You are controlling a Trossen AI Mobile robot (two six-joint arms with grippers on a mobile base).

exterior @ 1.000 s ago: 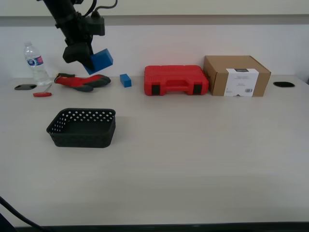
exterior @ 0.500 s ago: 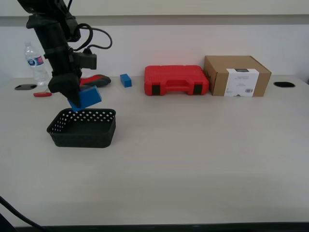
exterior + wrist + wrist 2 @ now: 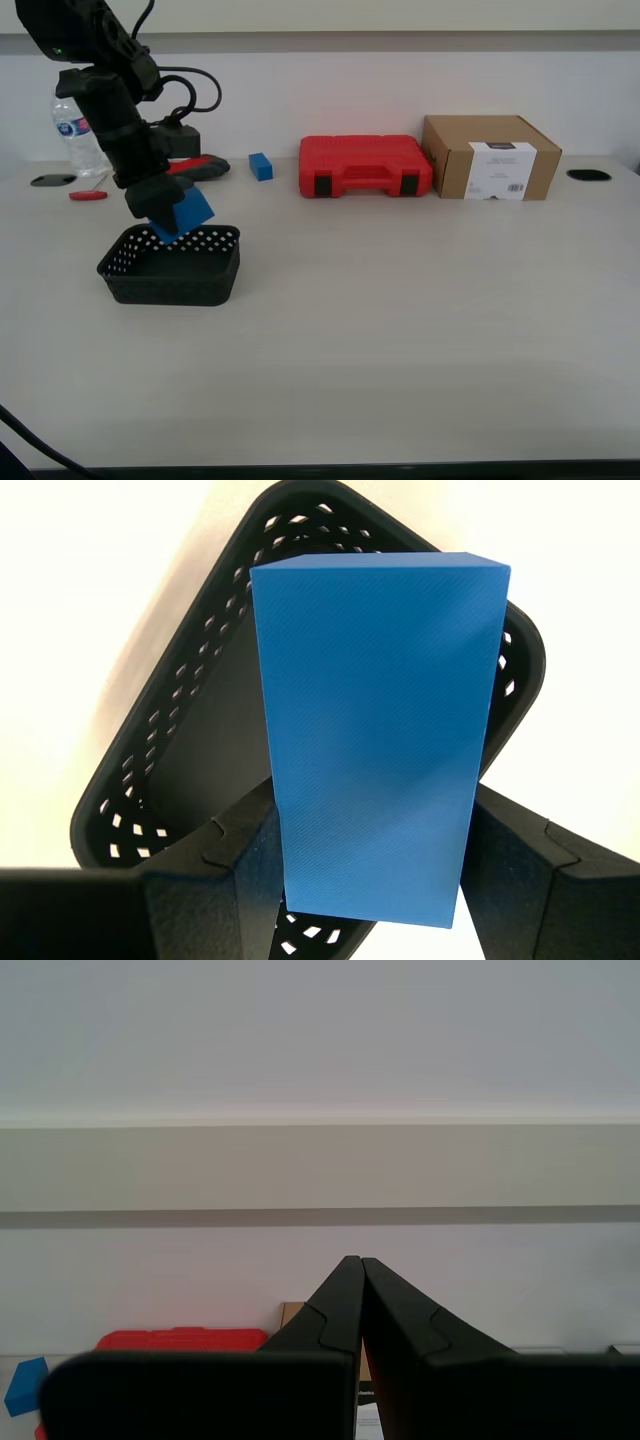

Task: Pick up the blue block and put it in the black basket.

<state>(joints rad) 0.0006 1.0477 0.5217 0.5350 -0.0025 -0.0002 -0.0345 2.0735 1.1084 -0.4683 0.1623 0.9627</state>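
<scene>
My first gripper is shut on the blue block, a bright blue brick, and holds it just above the far rim of the black basket at the exterior view's left. In the first wrist view the blue block sits between the two fingers, with the black basket right beneath it. My second gripper is shut and empty, raised and facing the wall; it does not show in the exterior view.
A small blue cube, a red case and a cardboard box stand along the back of the table. A water bottle, a red-and-black tool and a small red tool lie at the back left.
My first gripper has carried the blue block down and towards the basket, from high near the wall to just above the basket's far rim.
</scene>
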